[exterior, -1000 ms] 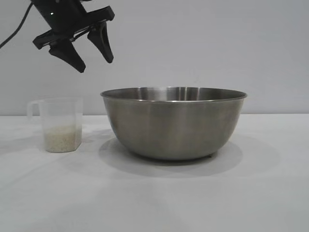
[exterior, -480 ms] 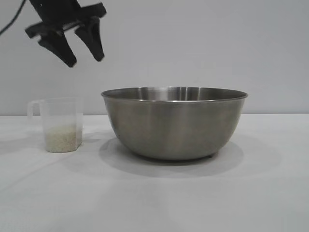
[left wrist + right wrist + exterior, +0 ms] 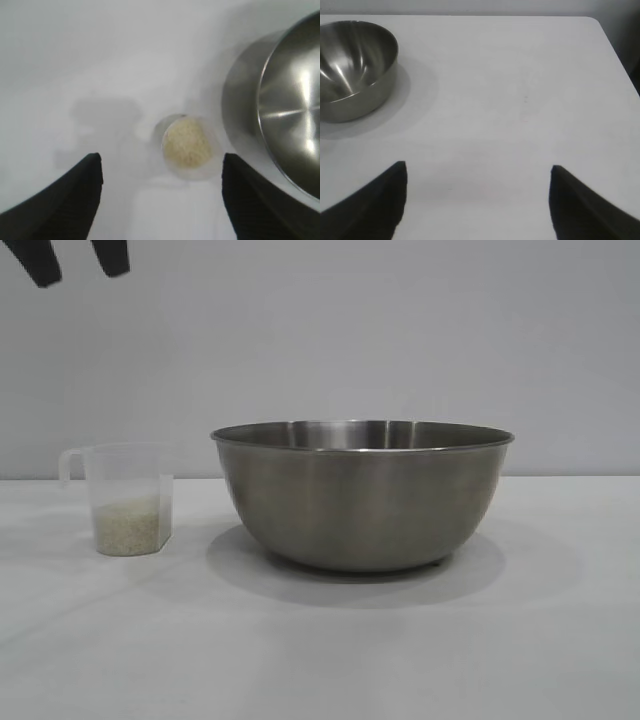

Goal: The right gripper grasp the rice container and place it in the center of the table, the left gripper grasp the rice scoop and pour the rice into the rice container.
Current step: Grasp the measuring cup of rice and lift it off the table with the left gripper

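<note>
The steel rice container [image 3: 362, 495] stands upright mid-table; its rim also shows in the left wrist view [image 3: 280, 115] and in the right wrist view [image 3: 352, 65]. The clear plastic rice scoop [image 3: 120, 498] stands upright to its left, apart from it, with rice [image 3: 126, 525] in its bottom. High above the scoop, the left gripper [image 3: 78, 262] is open and empty, only its fingertips showing at the top left corner. From the left wrist the scoop [image 3: 187, 145] lies far below the open left gripper [image 3: 161, 161]. The right gripper [image 3: 477, 170] hangs open over bare table [image 3: 520, 100], away from the container.
A plain grey wall stands behind the white table [image 3: 320, 660]. The table's far edge and rounded corner [image 3: 592, 21] show in the right wrist view.
The left gripper has risen and drifted left, from just above the scoop to nearly out of the exterior view. Scoop and container have not moved.
</note>
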